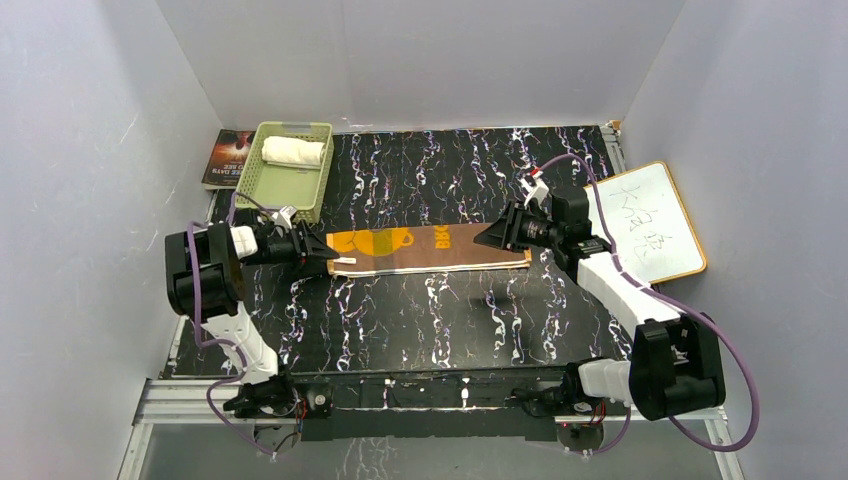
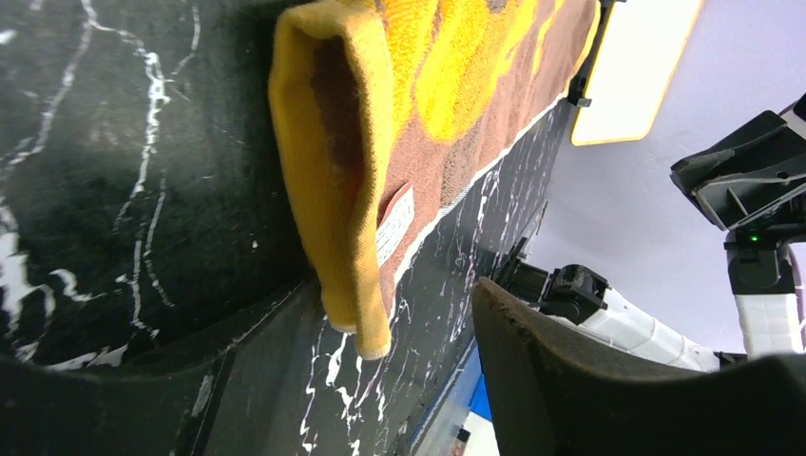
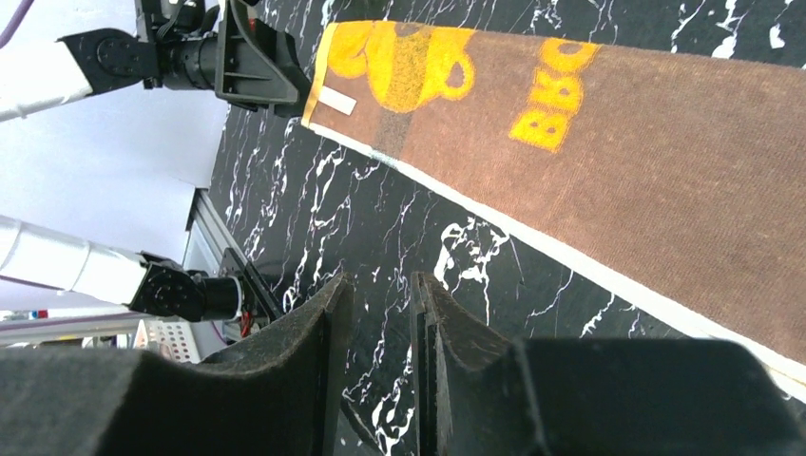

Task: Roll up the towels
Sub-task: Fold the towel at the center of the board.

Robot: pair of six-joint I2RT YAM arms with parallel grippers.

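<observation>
Towel (image 1: 450, 250), brown, long axis left-right (left end curled), left tool (image 1: 330, 256) apart, right tool (image 1: 479, 240) narrowly apart.

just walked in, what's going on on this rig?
Towel rolling, mid-job. The cream towel is rolled and sits in the green basket. The brown towel lies flat as a long strip; the left gripper, jaws open, is at its curled-up left end, and the right gripper, nearly closed on nothing, hovers by the right end.
</observation>
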